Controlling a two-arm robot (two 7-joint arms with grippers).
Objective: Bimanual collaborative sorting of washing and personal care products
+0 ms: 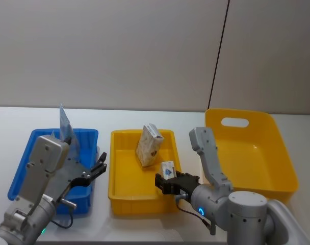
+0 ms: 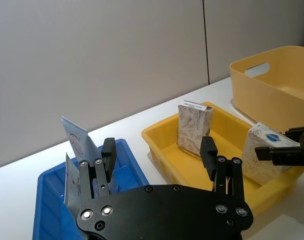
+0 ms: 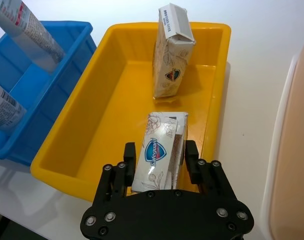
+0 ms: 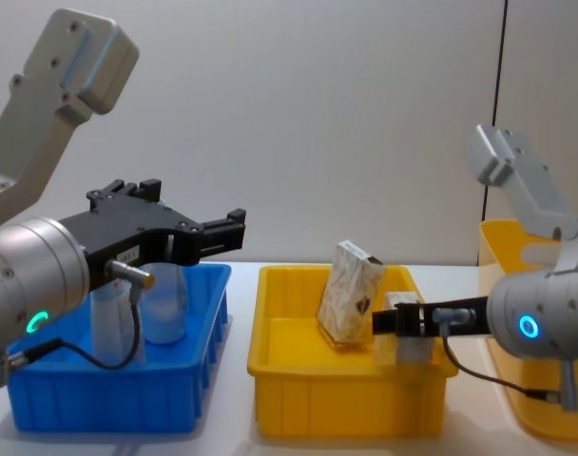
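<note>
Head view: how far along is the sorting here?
Done: two tubes stand in the blue tray, one carton in the yellow tray. In hand: right gripper closing on a second carton in that tray; left gripper open above the blue tray. Left: releasing that carton.

Lab test bench, white table, bare grey wall panels

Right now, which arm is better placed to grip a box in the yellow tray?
Right. The right jaws are closing around a box in the yellow tray; the left jaws hang open by the blue tray.
</note>
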